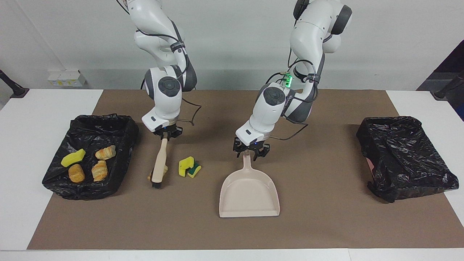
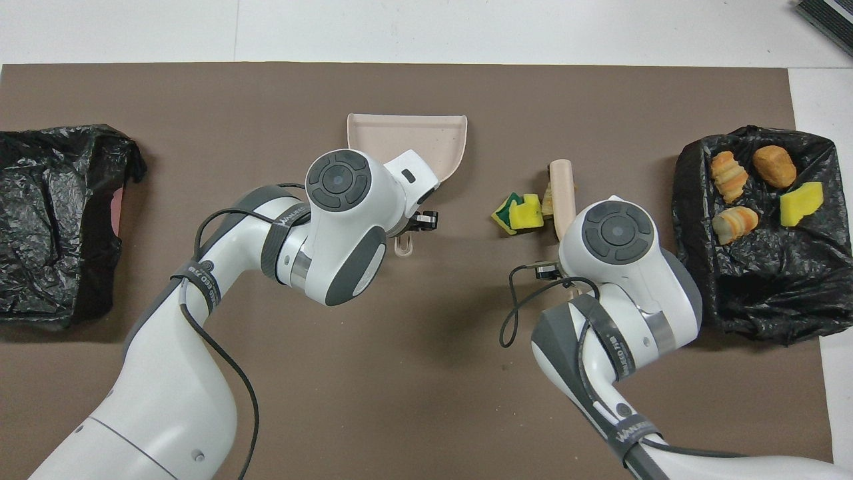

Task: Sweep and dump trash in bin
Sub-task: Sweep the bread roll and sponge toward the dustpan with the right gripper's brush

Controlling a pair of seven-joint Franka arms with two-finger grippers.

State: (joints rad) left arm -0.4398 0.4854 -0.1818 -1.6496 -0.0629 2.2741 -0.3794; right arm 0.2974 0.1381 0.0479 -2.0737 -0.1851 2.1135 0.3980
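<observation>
The right tool (image 1: 166,134) is clamped tight on the upper end of the beige brush (image 1: 159,166), whose smooth rounded handle slants down to dark bristles resting on the brown mat (image 1: 326,224). The left tool (image 1: 250,150) sits at the tip of the beige dustpan (image 1: 249,194) handle with its fingers drawn in narrow around it, and the pan lies flat on the mat, a smooth plastic scoop with low side walls and its open mouth facing away from the robots. Taking the dustpan as landmark: a yellow-and-green sponge (image 1: 189,167), blocky and porous, lies on the mat beside it toward the right arm's end, and just past that the brush head presses against a golden, ridged croissant piece (image 2: 547,199), mostly hidden by the handle. Farther toward that same end, a tray lined with crinkled glossy black bag (image 1: 119,125) holds a yellow sponge chunk (image 1: 73,157), two striped croissants (image 1: 105,152) and a brown bread-like lump (image 1: 76,173). Toward the left arm's end from the dustpan sits a second black-lined bin (image 1: 406,156), its plastic crumpled.
</observation>
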